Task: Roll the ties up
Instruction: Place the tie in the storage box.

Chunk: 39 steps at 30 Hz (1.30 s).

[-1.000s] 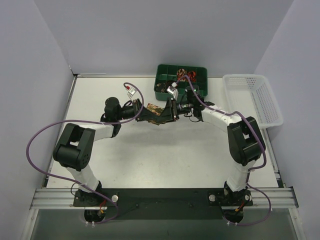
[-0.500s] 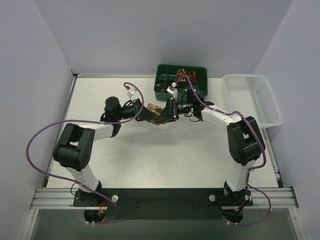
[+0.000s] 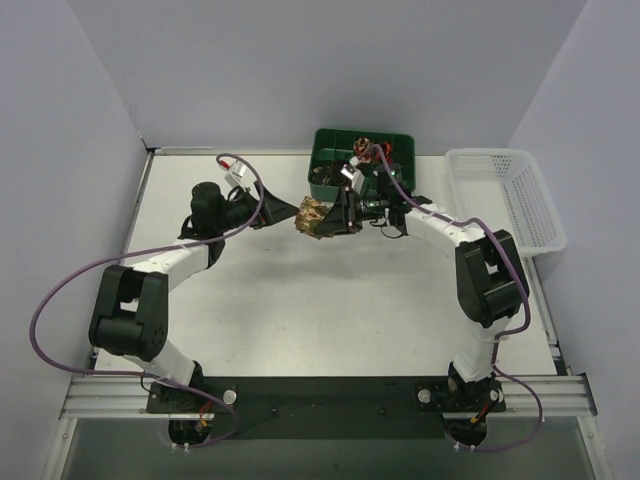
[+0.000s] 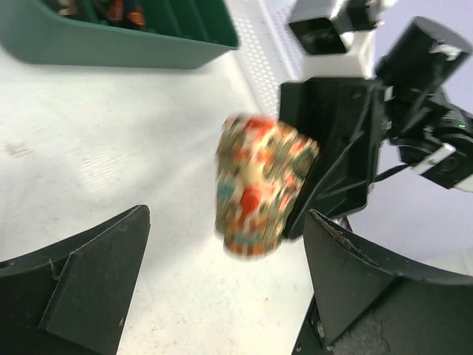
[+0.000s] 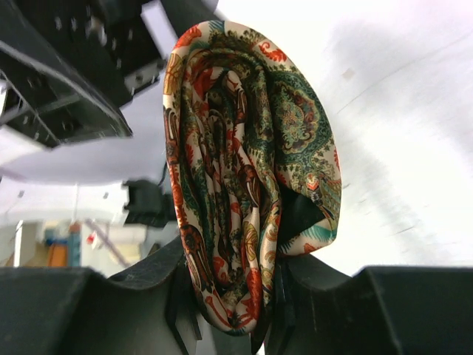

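A rolled tie [image 5: 244, 170], cream and gold with red and green ornaments, is clamped as a coil between the jaws of my right gripper [image 5: 233, 296]. In the top view the coil [image 3: 316, 217] hangs above the table's far middle, with the right gripper [image 3: 334, 213] shut on it from the right. My left gripper [image 3: 284, 212] stands just left of the coil, open and not touching it. The left wrist view shows the blurred coil [image 4: 259, 185] ahead of the open left gripper [image 4: 229, 274], beyond its wide-spread fingers [image 4: 89, 288].
A green bin [image 3: 330, 188] with patterned fabric inside stands behind the grippers; its wall [image 4: 111, 37] shows at the top of the left wrist view. A white mesh basket [image 3: 505, 200] sits at the right edge. Purple cables loop off both arms.
My left gripper has opened, let go of the tie and drawn back to the left. The right gripper keeps the coil and has shifted slightly toward the green bin.
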Motion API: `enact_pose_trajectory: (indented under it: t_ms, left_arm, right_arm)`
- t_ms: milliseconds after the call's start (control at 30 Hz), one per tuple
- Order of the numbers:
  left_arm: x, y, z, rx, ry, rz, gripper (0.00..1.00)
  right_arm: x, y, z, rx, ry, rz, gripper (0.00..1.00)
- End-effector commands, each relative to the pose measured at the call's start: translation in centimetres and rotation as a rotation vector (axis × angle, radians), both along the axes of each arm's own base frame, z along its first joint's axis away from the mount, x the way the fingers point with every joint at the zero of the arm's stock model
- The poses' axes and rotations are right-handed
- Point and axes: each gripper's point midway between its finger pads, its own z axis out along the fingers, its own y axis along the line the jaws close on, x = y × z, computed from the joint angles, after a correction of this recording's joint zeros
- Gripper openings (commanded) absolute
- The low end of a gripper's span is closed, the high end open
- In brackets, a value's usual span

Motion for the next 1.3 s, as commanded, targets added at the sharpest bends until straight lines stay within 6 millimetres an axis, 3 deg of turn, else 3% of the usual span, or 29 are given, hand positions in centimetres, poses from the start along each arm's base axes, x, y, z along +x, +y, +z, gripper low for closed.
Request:
enact_pose_trajectory:
  t_ms: [0,67,100,133,200,233,333,567,933,1133,1267]
  left_arm:
    - [2.3,1.5,-0.1,0.102,-0.022,0.105,0.95]
    - [3.0,1.8,-0.8,0.141,-0.005,0.145,0.95]
    - [3.4,2.1,-1.3,0.165,0.001,0.159,0.95]
    - [4.0,2.3,-1.6,0.187,0.003,0.183,0.95]
    - [4.9,2.3,-2.3,0.244,0.011,0.197,0.95]
    - [5.5,2.6,-2.7,0.271,0.016,0.224,0.95]
    - [6.9,2.2,-3.6,0.312,0.031,0.236,0.95]
    - [9.2,1.3,-5.0,0.319,0.046,0.242,0.94]
    - [9.1,0.9,-7.1,0.332,0.065,0.213,0.94]
    - [8.6,0.7,-7.7,0.319,0.072,0.197,0.94]
    - [8.3,0.7,-7.7,0.320,0.070,0.189,0.94]
  right_arm:
    - [6.2,-2.5,0.8,-0.078,-0.100,-0.182,0.00]
    - [9.2,-3.9,0.8,-0.161,-0.165,-0.259,0.00]
    - [9.2,-4.7,-0.3,-0.235,-0.125,-0.276,0.00]
    - [11.9,-5.8,0.1,-0.302,-0.175,-0.360,0.00]
    - [13.8,-7.8,-0.8,-0.405,-0.185,-0.440,0.00]
    - [15.6,-9.0,-0.9,-0.462,-0.209,-0.515,0.00]
    - [18.3,-12.0,-2.2,-0.600,-0.232,-0.650,0.00]
    - [22.0,-15.3,-3.3,-0.759,-0.290,-0.842,0.00]
    - [25.5,-14.3,-4.6,-0.811,-0.324,-0.916,0.00]
    - [26.6,-13.4,-5.3,-0.868,-0.355,-0.943,0.00]
    - [26.3,-13.6,-7.3,-0.933,-0.330,-0.947,0.00]
